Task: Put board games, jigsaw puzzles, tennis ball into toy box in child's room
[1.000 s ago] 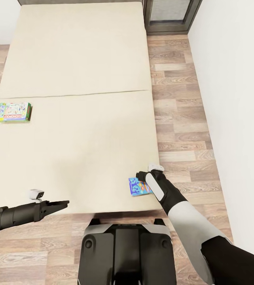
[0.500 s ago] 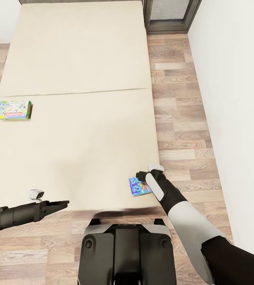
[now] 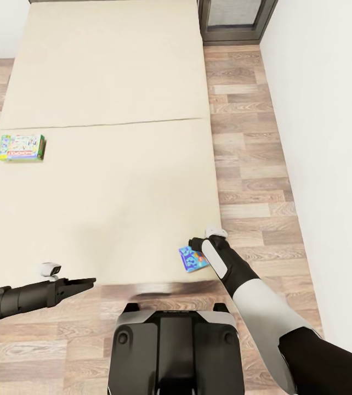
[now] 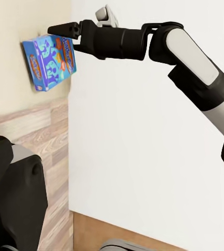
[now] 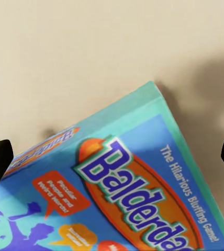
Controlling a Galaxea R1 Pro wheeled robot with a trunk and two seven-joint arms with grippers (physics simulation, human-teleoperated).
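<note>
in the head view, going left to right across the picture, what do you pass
green board game on the bed → left gripper → blue Balderdash board game → right gripper → wood floor → white wall

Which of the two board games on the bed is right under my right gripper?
The blue Balderdash box at the bed's near right corner, just below the right gripper. The green Monopoly box lies far off by the bed's left edge.

The head camera looks steeply down on the bed (image 3: pixel 104 164); the right wrist camera sits very close above the blue board game (image 5: pixel 127 209), which the left wrist camera sees sideways.
</note>
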